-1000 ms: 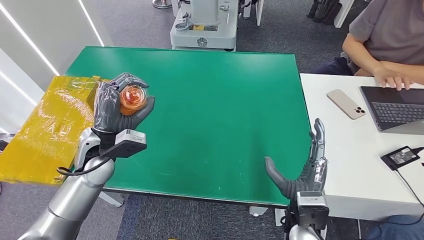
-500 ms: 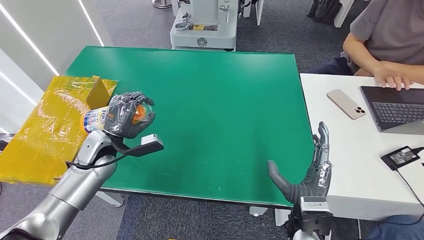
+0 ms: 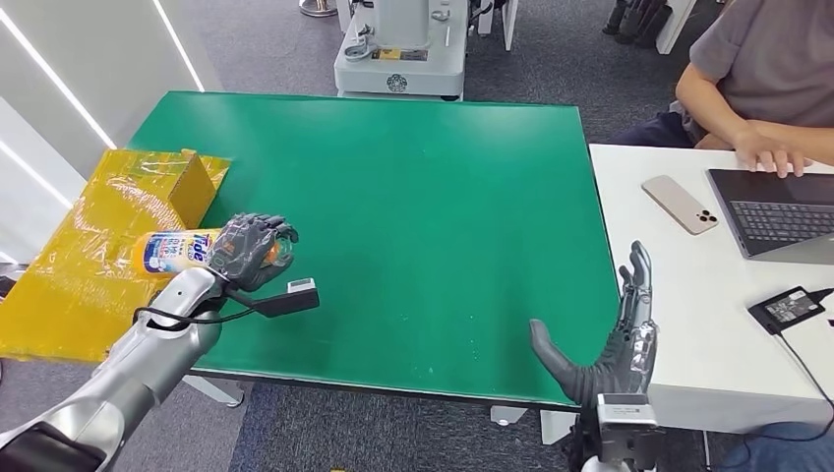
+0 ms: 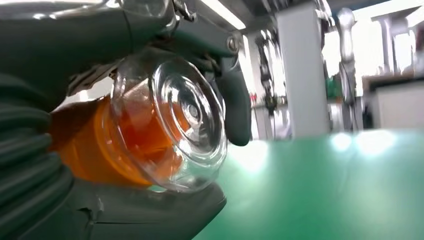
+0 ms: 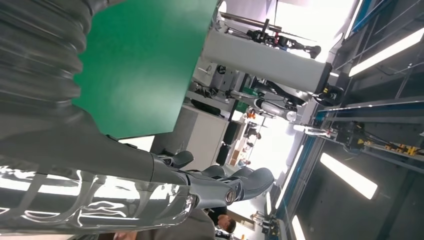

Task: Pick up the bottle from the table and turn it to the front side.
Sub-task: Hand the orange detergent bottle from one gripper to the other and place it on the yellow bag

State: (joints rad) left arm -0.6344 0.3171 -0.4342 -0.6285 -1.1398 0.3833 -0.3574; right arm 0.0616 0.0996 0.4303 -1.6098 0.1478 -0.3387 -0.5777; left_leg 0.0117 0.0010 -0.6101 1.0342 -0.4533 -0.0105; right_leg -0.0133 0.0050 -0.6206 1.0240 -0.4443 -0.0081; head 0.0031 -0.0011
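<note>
Tipped sideways since earlier, bottle [image 3: 175, 249] lies within left hand [image 3: 248, 252] fingers [image 3: 264, 229].

A yellow taped cardboard box [image 3: 98, 246] sits on the green table's [image 3: 413, 216] left end. On the adjoining white desk [image 3: 688, 324] lie a phone [image 3: 681, 205], a laptop [image 3: 777, 211] — a person's hand [image 3: 772, 152] at its keyboard — and a black power adapter [image 3: 790, 309].

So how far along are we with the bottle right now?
Pickup looks done: the left hand grips the bottle off the green table. In hand: it lies sideways, cap end inside the fingers and its label facing up. Whether that counts as the front side I cannot tell. The right hand is open at the table's near edge.
</note>
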